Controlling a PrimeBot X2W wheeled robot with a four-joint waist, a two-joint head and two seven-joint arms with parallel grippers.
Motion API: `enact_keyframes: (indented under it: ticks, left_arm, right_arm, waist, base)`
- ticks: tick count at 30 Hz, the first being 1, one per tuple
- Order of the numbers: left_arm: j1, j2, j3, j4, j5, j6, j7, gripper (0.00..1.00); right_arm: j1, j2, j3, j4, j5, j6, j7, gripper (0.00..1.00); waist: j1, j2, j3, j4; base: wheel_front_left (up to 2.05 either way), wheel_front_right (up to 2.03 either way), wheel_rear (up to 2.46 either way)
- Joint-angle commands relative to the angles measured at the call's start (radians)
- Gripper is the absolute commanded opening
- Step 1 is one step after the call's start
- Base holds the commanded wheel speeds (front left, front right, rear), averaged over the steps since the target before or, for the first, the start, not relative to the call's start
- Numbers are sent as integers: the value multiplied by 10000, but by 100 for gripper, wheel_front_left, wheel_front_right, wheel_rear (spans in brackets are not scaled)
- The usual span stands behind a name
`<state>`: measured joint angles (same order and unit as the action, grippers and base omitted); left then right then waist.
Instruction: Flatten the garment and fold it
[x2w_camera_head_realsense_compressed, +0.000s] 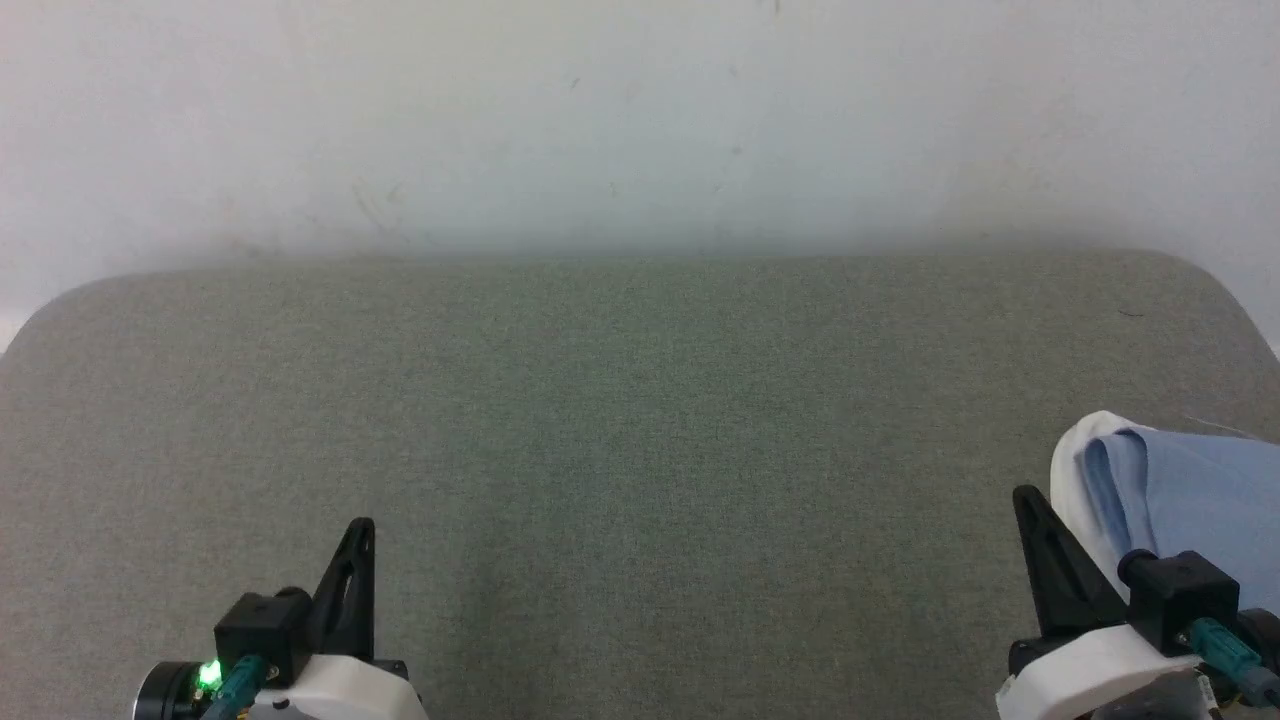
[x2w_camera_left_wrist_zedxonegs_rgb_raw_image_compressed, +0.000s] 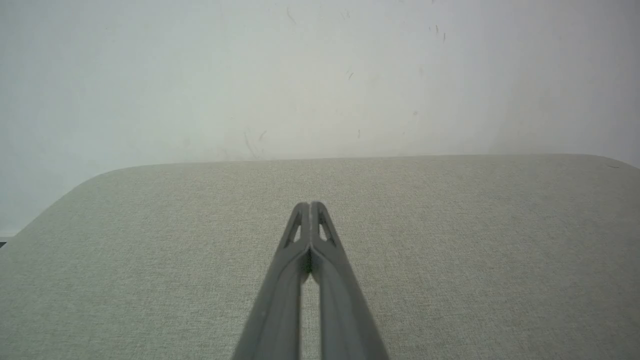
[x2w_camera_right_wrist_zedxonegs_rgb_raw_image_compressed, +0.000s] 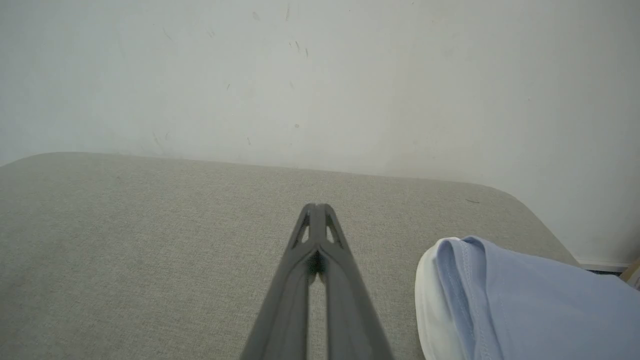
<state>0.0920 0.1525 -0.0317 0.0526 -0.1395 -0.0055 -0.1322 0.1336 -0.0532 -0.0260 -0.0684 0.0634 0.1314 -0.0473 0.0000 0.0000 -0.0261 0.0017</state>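
The garment (x2w_camera_head_realsense_compressed: 1180, 500) is light blue with a white band and lies folded at the right edge of the grey-green table, partly cut off by the frame. In the right wrist view the garment (x2w_camera_right_wrist_zedxonegs_rgb_raw_image_compressed: 520, 305) sits just right of my right gripper (x2w_camera_right_wrist_zedxonegs_rgb_raw_image_compressed: 317, 206), whose fingers are pressed together on nothing. In the head view my right gripper (x2w_camera_head_realsense_compressed: 1022, 495) rises at the lower right, just left of the cloth and apart from it. My left gripper (x2w_camera_head_realsense_compressed: 362, 525) is at the lower left, far from the garment. The left wrist view shows the left gripper (x2w_camera_left_wrist_zedxonegs_rgb_raw_image_compressed: 310, 204) shut and empty above bare table.
A padded grey-green table (x2w_camera_head_realsense_compressed: 620, 420) with rounded far corners spreads across the head view. A pale wall (x2w_camera_head_realsense_compressed: 640, 120) stands right behind its far edge. Bare fabric surface stretches between the two grippers.
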Motion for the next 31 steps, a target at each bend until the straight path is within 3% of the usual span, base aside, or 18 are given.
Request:
enact_keyframes:
  ticks: [1, 31]
  left_arm:
    - [-202, -80, 61, -66, 144, 27, 44, 0]
    - [-546, -531, 184, -287, 743, 40, 656, 0]
  right_arm:
    - [-176, 16, 28, 42, -64, -4, 29, 0]
    - [-731, 23, 139, 349, -337, -6, 241, 0]
  waist:
    - [0, 0, 5, 0]
    - [0, 0, 128, -8]
  base:
    - [0, 0, 0]
    - [0, 0, 0]
